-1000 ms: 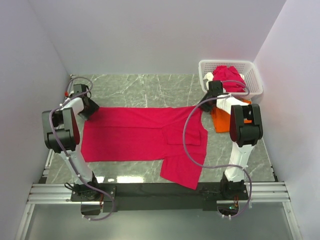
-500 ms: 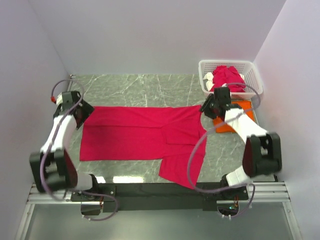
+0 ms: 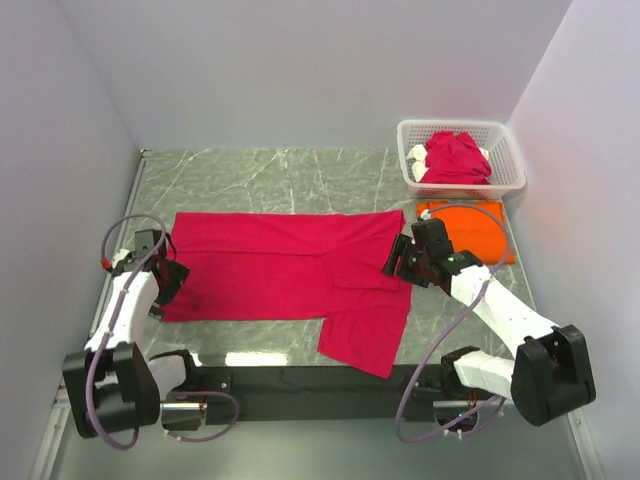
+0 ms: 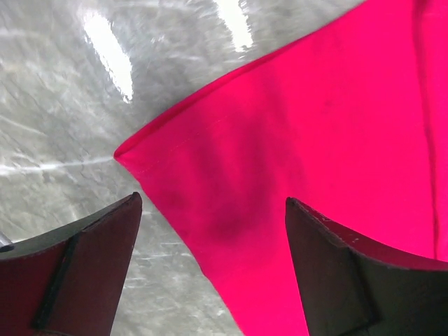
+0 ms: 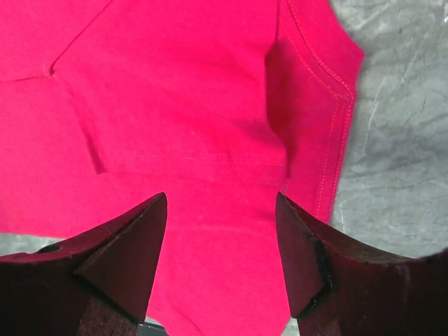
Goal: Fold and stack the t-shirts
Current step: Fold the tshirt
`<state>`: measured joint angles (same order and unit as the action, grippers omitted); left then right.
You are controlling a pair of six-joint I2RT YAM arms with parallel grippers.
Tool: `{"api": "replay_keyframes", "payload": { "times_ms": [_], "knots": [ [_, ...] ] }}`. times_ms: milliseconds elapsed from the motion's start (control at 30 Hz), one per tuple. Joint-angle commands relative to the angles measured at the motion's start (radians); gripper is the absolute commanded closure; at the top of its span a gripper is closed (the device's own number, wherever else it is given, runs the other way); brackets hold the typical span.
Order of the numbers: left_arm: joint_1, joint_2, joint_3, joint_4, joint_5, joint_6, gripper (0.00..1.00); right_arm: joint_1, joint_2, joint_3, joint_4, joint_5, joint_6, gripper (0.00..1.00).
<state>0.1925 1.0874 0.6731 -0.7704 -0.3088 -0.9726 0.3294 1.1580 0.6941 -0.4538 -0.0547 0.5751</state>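
Observation:
A crimson-pink t-shirt (image 3: 280,265) lies spread flat across the marble table (image 3: 280,180), one sleeve (image 3: 365,335) reaching toward the near edge. My left gripper (image 3: 172,283) hovers open over its near left corner. In the left wrist view that corner (image 4: 315,105) lies between the spread jaws of the left gripper (image 4: 212,199), nothing gripped. My right gripper (image 3: 395,262) stands open over the shirt's right edge. The right wrist view shows the right gripper (image 5: 221,197) with flat cloth (image 5: 175,84) and a stitched hem (image 5: 336,105) beneath it. A folded orange t-shirt (image 3: 470,230) lies to the right.
A white lattice basket (image 3: 461,124) at the far right corner holds crumpled crimson shirts (image 3: 455,158). Pale walls close in the table on the left, back and right. Black rails (image 3: 320,385) carry the arm bases along the near edge.
Both grippers have come back from the shirt's far corners toward the near side and opened. The shirt now lies flat, held by neither.

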Motion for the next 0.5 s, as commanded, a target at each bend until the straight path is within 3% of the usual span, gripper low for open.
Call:
{"api": "replay_keyframes", "payload": {
  "times_ms": [0,200,467],
  "knots": [
    [0.002,0.058,-0.012,-0.018,0.010,-0.086,0.11,0.003,-0.038,-0.004,0.026,-0.014,-0.032,0.30],
    [0.002,0.088,-0.102,0.114,0.034,-0.107,0.19,0.002,-0.032,-0.031,0.073,-0.085,-0.043,0.30],
    [0.004,0.135,-0.141,0.163,0.027,-0.101,0.32,0.002,-0.031,-0.038,0.069,-0.076,-0.064,0.30]
  ]
}}
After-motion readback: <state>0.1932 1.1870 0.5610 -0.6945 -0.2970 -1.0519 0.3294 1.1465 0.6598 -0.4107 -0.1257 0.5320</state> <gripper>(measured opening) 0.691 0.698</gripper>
